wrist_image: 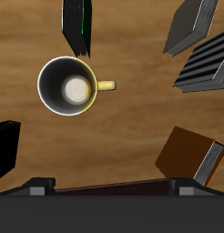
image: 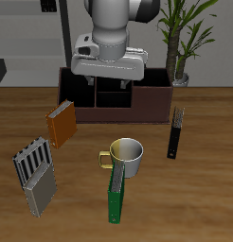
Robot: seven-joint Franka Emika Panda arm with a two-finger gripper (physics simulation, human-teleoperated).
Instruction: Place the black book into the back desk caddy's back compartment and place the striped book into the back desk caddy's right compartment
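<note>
both views are showing the back desk caddy [image: 116, 102]; the mug [wrist_image: 68, 87] is sitting empty; gripper [image: 111, 93] jaws' state: cannot tell.

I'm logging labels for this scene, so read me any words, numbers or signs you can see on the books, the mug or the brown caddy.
No readable text in either view.
Thin black book: small pale marks on its cover, too small to read.
Light grey book with dark stripes: stripes only, no lettering.
Orange-brown book, green book, speckled grey book: no visible text.
Grey mug with yellow handle and wide dark brown desk caddy: plain.
</note>
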